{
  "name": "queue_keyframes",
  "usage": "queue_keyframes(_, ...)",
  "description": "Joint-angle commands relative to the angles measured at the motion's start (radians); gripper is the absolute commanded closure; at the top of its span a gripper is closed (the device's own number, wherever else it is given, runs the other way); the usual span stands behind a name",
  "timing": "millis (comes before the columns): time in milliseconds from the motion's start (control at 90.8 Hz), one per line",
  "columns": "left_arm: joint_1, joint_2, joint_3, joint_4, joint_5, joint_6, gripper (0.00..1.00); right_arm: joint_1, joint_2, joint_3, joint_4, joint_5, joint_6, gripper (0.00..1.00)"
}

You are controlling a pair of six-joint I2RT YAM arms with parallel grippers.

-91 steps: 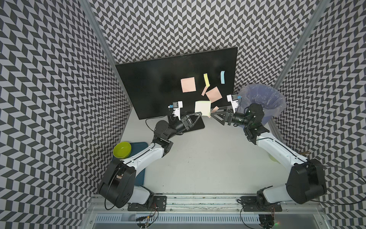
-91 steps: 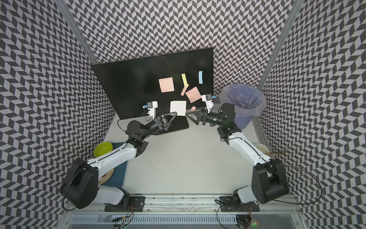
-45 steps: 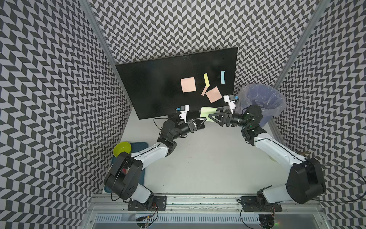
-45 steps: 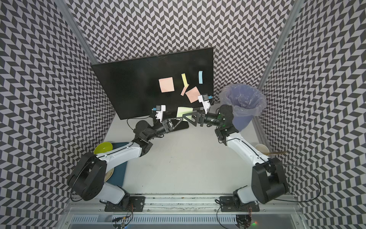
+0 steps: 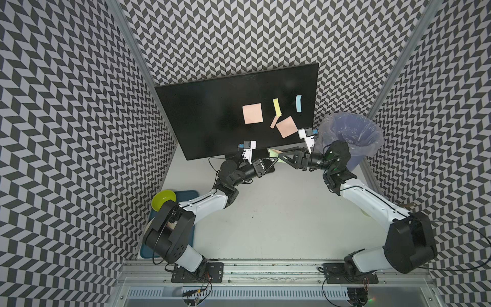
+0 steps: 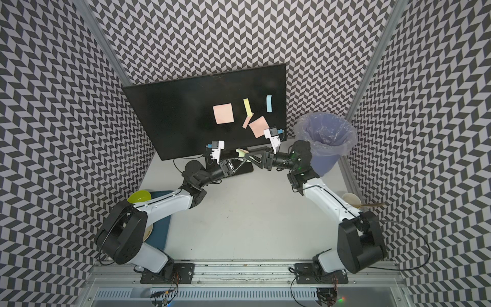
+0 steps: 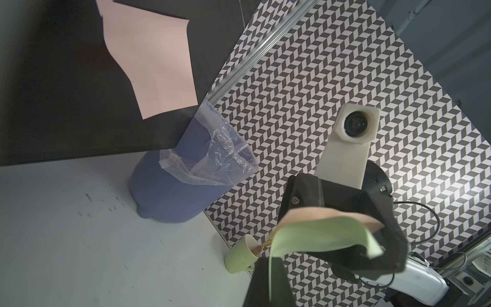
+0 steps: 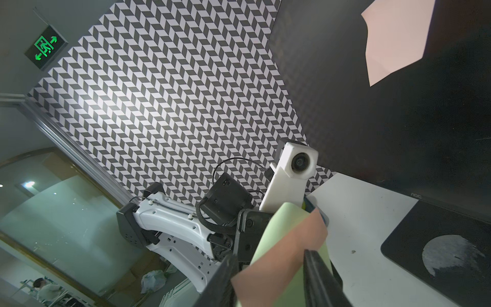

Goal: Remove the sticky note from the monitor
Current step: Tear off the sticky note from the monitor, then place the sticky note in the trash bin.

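Chevron-patterned walls (image 5: 239, 32) enclose a white worktop (image 5: 265, 212); the green sticky note (image 7: 318, 234) has left the monitor (image 5: 212, 119) and hangs just below its lower edge, pinched in the left hand (image 7: 268, 265); the right hand (image 8: 268, 252), narrowing but still apart, straddles it; probably a handover.

Inventory as I counted it, placed against the one monitor (image 5: 212, 111). On its screen: five notes, namely an upper pink square (image 5: 252, 113), a lower pink square (image 5: 286, 126), one short pink strip (image 5: 274, 121), one yellow strip (image 5: 277, 107), one blue strip (image 5: 298, 103). Just before its lower edge I had two more, a green note (image 7: 318, 234) and a pink note (image 8: 281, 263), both in my left claw (image 5: 274, 162). Beside its right end stood one bin (image 7: 164, 196); farther out front, one cup (image 7: 239, 259), one bowl (image 5: 163, 199), one tray (image 6: 159, 228).
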Motion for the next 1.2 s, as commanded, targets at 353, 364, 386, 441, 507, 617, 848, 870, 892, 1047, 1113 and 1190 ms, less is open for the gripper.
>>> queue_keyframes(353,-0.003,-0.008,0.037,0.026,0.019,0.011,0.94,0.002,-0.014,0.046,-0.154,0.066,-0.136,0.93)
queue_keyframes(364,-0.003,-0.008,0.038,0.025,0.018,0.012,0.93,0.000,-0.014,0.046,-0.154,0.066,-0.135,0.94)
queue_keyframes(386,-0.003,-0.008,0.038,0.023,0.019,0.015,0.92,-0.001,-0.015,0.047,-0.153,0.067,-0.135,0.96)
queue_keyframes(441,-0.001,-0.008,0.038,0.019,0.018,0.018,0.88,-0.003,-0.017,0.049,-0.153,0.069,-0.136,1.00)
queue_keyframes(507,0.003,-0.010,0.036,0.015,0.019,0.021,0.80,-0.011,-0.023,0.052,-0.160,0.073,-0.139,1.00)
queue_keyframes(617,0.015,-0.018,0.032,0.013,0.023,0.022,0.67,-0.048,-0.044,0.064,-0.223,0.099,-0.184,1.00)
queue_keyframes(848,0.031,-0.055,0.028,-0.039,0.027,0.065,0.41,-0.244,-0.111,0.121,-0.437,0.278,-0.364,1.00)
queue_keyframes(870,0.032,-0.059,0.029,-0.045,0.027,0.069,0.40,-0.266,-0.117,0.125,-0.447,0.305,-0.377,1.00)
queue_keyframes(892,0.032,-0.061,0.027,-0.050,0.028,0.074,0.39,-0.287,-0.124,0.129,-0.456,0.332,-0.393,1.00)
queue_keyframes(1047,0.035,-0.087,0.031,-0.115,0.023,0.122,0.35,-0.404,-0.144,0.210,-0.560,0.624,-0.552,1.00)
queue_keyframes(1113,0.035,-0.098,0.033,-0.142,0.010,0.147,0.33,-0.444,-0.135,0.236,-0.565,0.734,-0.600,1.00)
queue_keyframes(1190,0.036,-0.105,0.037,-0.164,0.007,0.164,0.32,-0.499,-0.113,0.264,-0.545,0.787,-0.615,1.00)
